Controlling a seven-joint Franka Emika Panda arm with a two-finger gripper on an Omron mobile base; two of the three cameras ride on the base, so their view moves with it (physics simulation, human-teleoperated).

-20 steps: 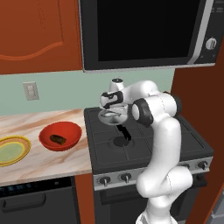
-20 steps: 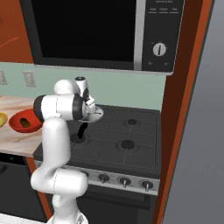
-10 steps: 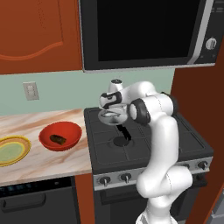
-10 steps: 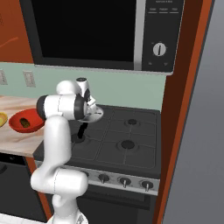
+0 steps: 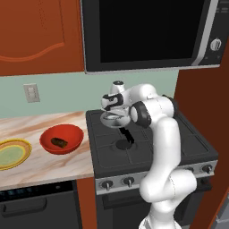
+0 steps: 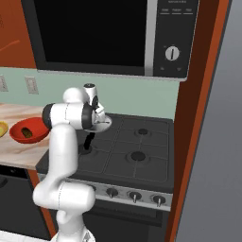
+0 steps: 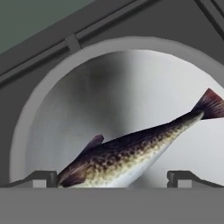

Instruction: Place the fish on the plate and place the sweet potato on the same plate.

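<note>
The fish [image 7: 131, 151], silver-grey and speckled with a reddish tail, lies in a round grey pan [image 7: 52, 109] on the stove. My gripper [image 7: 113, 178] hangs just above it, open, one fingertip [image 7: 43, 177] on each side of the fish's head end and not touching it. From the base, the hand [image 5: 113, 102] sits over the pan [image 5: 114, 120] at the stove's back left. The sweet potato [image 5: 59, 142], a dark brown lump, lies in a red bowl [image 5: 71, 134] on the counter. The plate [image 5: 18, 145], yellow-rimmed with a pale green centre, is at the far left.
The pan's dark handle [image 5: 128, 136] points toward the stove front. A microwave [image 5: 147, 33] hangs above the stove [image 5: 179, 138], close over the arm. The red bowl [image 6: 19, 126] stands between pan and plate. A wooden cabinet side [image 6: 198, 118] bounds the stove on the right.
</note>
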